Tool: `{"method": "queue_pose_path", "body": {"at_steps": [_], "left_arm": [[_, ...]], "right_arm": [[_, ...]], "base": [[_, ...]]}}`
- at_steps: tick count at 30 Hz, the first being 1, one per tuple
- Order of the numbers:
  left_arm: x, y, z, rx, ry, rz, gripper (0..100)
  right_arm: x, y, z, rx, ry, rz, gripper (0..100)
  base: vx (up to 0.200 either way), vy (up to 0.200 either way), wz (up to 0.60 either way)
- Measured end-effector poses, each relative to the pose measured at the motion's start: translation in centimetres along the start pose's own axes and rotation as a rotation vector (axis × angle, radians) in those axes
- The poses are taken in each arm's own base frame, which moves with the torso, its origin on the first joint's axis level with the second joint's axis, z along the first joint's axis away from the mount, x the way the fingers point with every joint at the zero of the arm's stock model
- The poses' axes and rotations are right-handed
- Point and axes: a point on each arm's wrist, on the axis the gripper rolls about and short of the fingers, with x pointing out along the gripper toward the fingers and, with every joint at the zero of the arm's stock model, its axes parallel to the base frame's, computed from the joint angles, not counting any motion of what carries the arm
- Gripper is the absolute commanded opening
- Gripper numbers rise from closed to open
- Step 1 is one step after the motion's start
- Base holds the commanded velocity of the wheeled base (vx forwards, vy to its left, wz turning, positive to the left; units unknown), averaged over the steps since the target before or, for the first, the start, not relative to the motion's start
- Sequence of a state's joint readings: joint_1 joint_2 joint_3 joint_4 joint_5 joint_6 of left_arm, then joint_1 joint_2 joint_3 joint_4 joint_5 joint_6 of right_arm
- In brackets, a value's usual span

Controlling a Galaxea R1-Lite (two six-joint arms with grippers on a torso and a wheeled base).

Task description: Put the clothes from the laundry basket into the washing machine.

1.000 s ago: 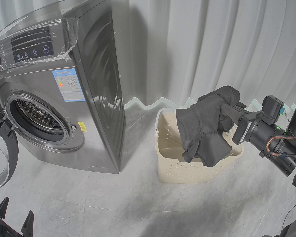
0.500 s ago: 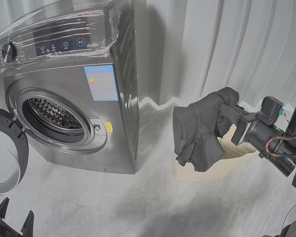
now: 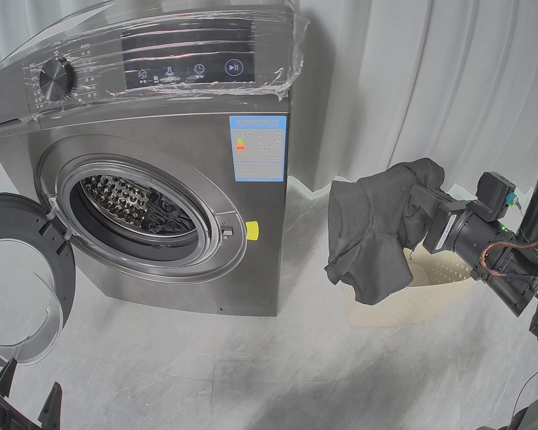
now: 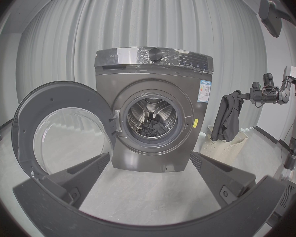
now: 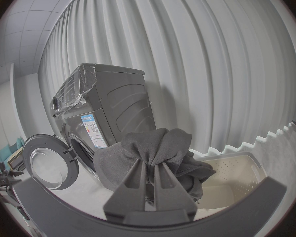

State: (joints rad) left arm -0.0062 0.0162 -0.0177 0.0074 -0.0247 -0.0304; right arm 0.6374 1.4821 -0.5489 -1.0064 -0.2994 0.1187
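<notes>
Charcoal cloth (image 3: 370, 234) hangs bunched from the right gripper (image 5: 150, 168), whose fingers pinch tight on it. It hangs above the cream laundry basket (image 3: 436, 294), beside the washing machine (image 3: 161, 132). The round door (image 3: 18, 270) stands open, with dark clothes (image 3: 161, 219) in the drum. Low down, the left gripper (image 3: 31, 377) is spread wide, holding nothing.

We record the washing machine (image 3: 179, 258) as grey metal casing with a smooth satin sheen. At 12 o'clock on it sits wrinkled clear plastic film (image 3: 179, 61). Its drum (image 3: 116, 193) is bright perforated metal. At 9 o'clock, the door (image 3: 12, 210) is a matt dark plastic ring around a clear pane. At 3 o'clock we list:
- the garment (image 3: 370, 240), matt charcoal cloth with a stitched hem
- the laundry basket (image 3: 439, 297), cream perforated plastic
- the floor (image 3: 281, 365), smooth pale stone-look tile
- the curtain (image 3: 436, 61), white pleated cloth
</notes>
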Motion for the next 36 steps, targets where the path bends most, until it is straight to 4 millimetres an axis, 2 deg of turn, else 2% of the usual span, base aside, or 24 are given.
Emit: {"method": "queue_pose_path", "body": {"at_steps": [10, 16, 36], "left_arm": [[0.0, 0.0, 0.0, 0.001, 0.0, 0.0, 100], [0.0, 0.0, 0.0, 0.001, 0.0, 0.002, 100], [0.0, 0.0, 0.0, 0.001, 0.001, 0.0, 100]], "right_arm": [[0.7, -1.5, 0.8, 0.002, -0.035, -0.084, 0], [0.8, -1.6, 0.9, 0.002, -0.036, -0.085, 0], [0.7, -1.4, 0.4, 0.001, -0.024, -0.068, 0]], "base": [[-0.2, 0.0, 0.0], [0.0, 0.0, 0.0], [0.0, 0.2, 0.0]]}}
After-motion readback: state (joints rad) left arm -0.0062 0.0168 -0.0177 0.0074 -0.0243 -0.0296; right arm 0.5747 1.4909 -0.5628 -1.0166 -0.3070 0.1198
